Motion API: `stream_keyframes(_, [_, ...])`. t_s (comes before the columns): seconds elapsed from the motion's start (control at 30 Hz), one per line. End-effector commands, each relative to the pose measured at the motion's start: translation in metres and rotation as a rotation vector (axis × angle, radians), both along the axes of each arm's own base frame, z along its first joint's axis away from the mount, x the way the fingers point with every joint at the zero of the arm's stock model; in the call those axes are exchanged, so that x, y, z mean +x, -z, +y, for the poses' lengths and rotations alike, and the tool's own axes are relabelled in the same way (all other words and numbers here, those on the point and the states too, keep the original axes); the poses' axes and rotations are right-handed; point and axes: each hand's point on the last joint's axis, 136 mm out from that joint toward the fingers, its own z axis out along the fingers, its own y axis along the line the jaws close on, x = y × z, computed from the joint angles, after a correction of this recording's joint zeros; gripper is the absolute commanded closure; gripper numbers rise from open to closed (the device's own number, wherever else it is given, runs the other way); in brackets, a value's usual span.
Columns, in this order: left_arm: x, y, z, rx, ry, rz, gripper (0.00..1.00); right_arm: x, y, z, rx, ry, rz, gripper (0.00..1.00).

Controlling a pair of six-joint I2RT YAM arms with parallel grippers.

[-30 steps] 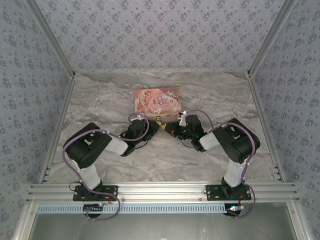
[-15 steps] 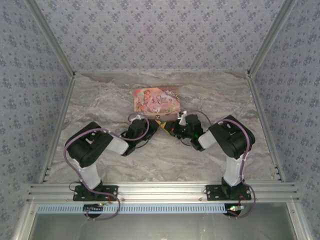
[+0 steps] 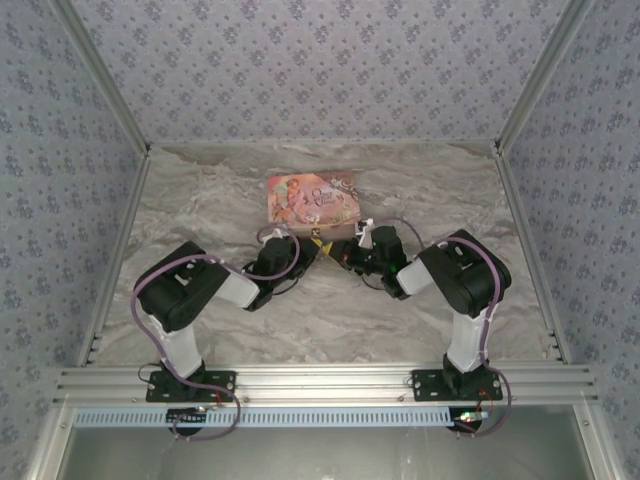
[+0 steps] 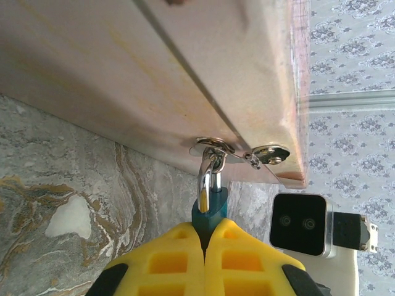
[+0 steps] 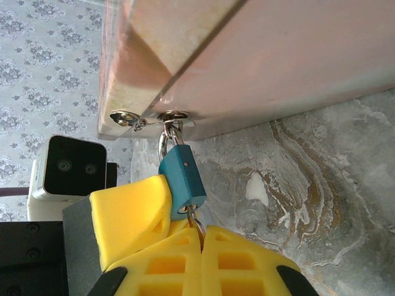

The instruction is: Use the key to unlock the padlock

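1. We see a pink tin [image 3: 313, 198] lying flat on a marbled table [image 3: 200, 200]. Both arms reach in to the tin's near edge, one from each side.
2. The padlock [image 5: 182, 176] is small and blue. It hangs by its thin metal shackle [image 4: 210, 179] from a hasp ring [image 4: 213, 146] on the tin's near side wall, close to the middle of that wall.
3. The left gripper [image 4: 205, 229] has its yellow fingers pressed together on the padlock's blue body, just off the tin's wall. Only the top of the body and the shackle rise above the fingertips.
4. The right gripper [image 5: 200, 237] is closed as well. Its fingertips meet on the key [image 5: 195, 221], whose small metal loop shows at the padlock's end farthest from the tin.
5. The padlock tilts away from the tin with its shackle through the ring. We cannot tell whether it is locked.
6. Just beyond the tin's corner sits a white and black wrist camera [image 4: 299, 225] on the right arm.
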Motion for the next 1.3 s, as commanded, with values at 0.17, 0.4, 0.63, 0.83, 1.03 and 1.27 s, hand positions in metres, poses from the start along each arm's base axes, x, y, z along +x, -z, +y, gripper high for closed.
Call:
stream_keyframes(0.17, [-0.026,-0.011,-0.037,-0.066,0.166,-0.006,1.0,0.037,-0.056,0.001,0.129,0.079,-0.158,1.0])
stream_keyframes(0.4, [-0.03,-0.013,-0.044,-0.073,0.179,-0.005,1.0,0.04,-0.056,-0.001,0.12,0.088,-0.182,1.0])
stream_keyframes(0.63, [-0.029,-0.014,-0.047,-0.083,0.181,-0.006,1.0,0.04,-0.056,0.0,0.104,0.072,-0.208,1.0])
stream_keyframes(0.83, [-0.03,-0.017,-0.048,-0.082,0.183,-0.009,1.0,0.032,-0.04,-0.007,0.072,0.087,-0.183,1.0])
stream_keyframes(1.03, [-0.032,-0.016,-0.051,-0.081,0.189,-0.004,1.0,0.035,-0.041,-0.007,0.074,0.095,-0.186,1.0])
stream_keyframes(1.27, [-0.036,-0.014,-0.056,-0.09,0.2,0.0,1.0,0.041,-0.052,-0.004,0.148,0.119,-0.177,1.0])
